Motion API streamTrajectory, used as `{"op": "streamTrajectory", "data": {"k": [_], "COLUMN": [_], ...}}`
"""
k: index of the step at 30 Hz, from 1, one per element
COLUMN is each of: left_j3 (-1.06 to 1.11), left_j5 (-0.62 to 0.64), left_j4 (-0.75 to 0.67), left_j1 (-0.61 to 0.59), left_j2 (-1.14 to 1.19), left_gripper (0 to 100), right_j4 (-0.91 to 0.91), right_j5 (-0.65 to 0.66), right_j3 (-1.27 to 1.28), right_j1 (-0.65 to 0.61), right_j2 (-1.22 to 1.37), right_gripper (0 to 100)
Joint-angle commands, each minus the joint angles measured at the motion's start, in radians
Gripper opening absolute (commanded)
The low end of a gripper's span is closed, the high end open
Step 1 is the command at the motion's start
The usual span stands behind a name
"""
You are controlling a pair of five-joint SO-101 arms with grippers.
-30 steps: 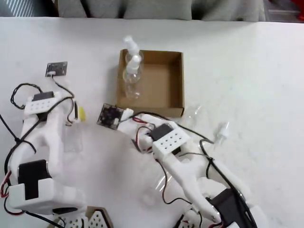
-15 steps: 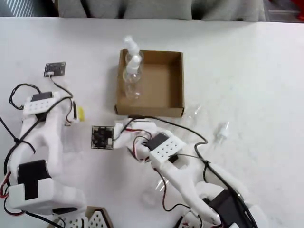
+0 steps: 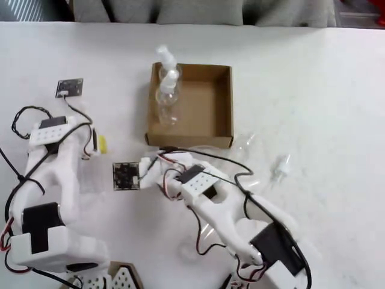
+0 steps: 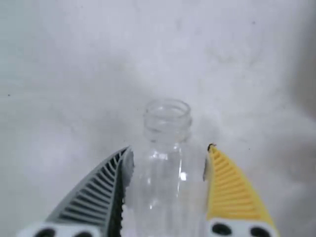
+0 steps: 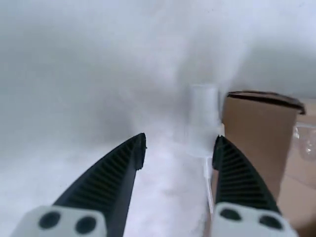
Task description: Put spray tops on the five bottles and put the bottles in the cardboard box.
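Two capped bottles (image 3: 167, 90), clear with white spray tops, rest in the cardboard box (image 3: 204, 111) against the wall on the left arm's side. A loose spray top (image 3: 281, 165) lies on the white table (image 3: 325, 90), well apart from the box on the right arm's side. The left gripper (image 4: 169, 150) pinches an open bottle (image 4: 167, 123) between its grey and yellow fingers, neck uncovered, while the right gripper (image 5: 180, 139) hangs low over the table near a corner of the box, its black fingers spread apart.
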Motion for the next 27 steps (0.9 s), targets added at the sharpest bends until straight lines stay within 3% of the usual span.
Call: {"op": "streamTrajectory", "data": {"k": [1, 14, 21, 27], "left_j3": [-0.031, -0.031, -0.031, -0.034], "left_j5": [-0.014, -0.014, -0.014, -0.014], "left_j4": [-0.021, -0.021, -0.021, -0.021], "left_j1": [-0.013, -0.013, -0.013, -0.013], "left_j2": [-0.004, -0.004, -0.004, -0.004], "left_gripper": [2, 2, 2, 2], "right_j4": [-0.01, -0.045, 0.176, 0.163], "right_j5": [0.014, 0.018, 0.02, 0.02], "right_j3": [-0.048, -0.046, -0.046, -0.006], "right_j1": [0.016, 0.013, -0.067, -0.039], "right_j2": [0.007, 0.016, -0.065, -0.216], "right_gripper": [18.7, 18.7, 18.7, 18.7]}}
